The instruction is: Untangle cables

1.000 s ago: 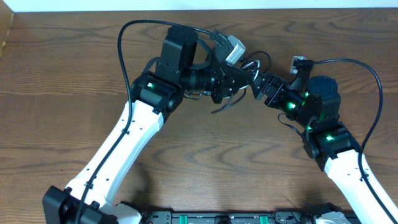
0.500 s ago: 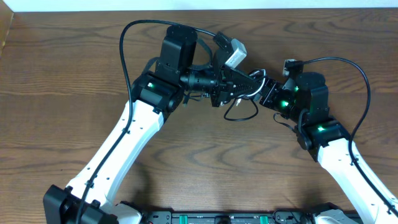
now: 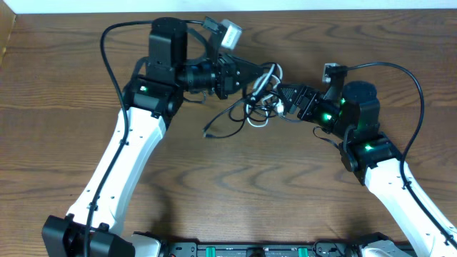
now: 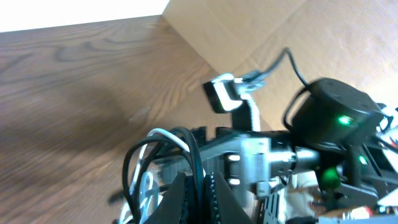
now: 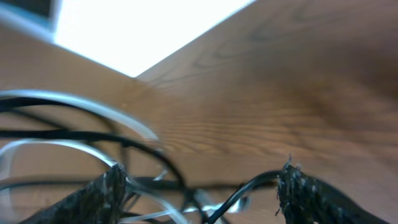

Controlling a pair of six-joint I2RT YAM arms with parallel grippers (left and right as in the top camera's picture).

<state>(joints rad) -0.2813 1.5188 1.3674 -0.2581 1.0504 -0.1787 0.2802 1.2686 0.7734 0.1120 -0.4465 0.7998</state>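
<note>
A black cable (image 3: 227, 116) and a white cable (image 3: 270, 73) hang looped together in a tangle between the two arms above the table. In the overhead view my left gripper (image 3: 246, 80) sits at the tangle's left side. The left wrist view shows it (image 4: 198, 190) shut on a strand of the black cable (image 4: 194, 155), with a white loop (image 4: 163, 133) beside it. My right gripper (image 3: 283, 100) meets the tangle from the right. Its fingers (image 5: 106, 194) stand wide apart, and black cable (image 5: 249, 185) and white cable (image 5: 74, 102) strands cross the gap of the gripper (image 5: 202, 190).
The black cable's loose end (image 3: 207, 133) hangs over the wooden table (image 3: 235, 185) left of the tangle. Thick black arm wires arc above each arm (image 3: 107, 50) (image 3: 418, 100). The table's back edge (image 3: 321, 10) runs close behind the grippers.
My left arm has pulled left with the black cable, drawing the tangle out and leaving a loose end hanging above the table. The right gripper stays at the tangle's right side.
</note>
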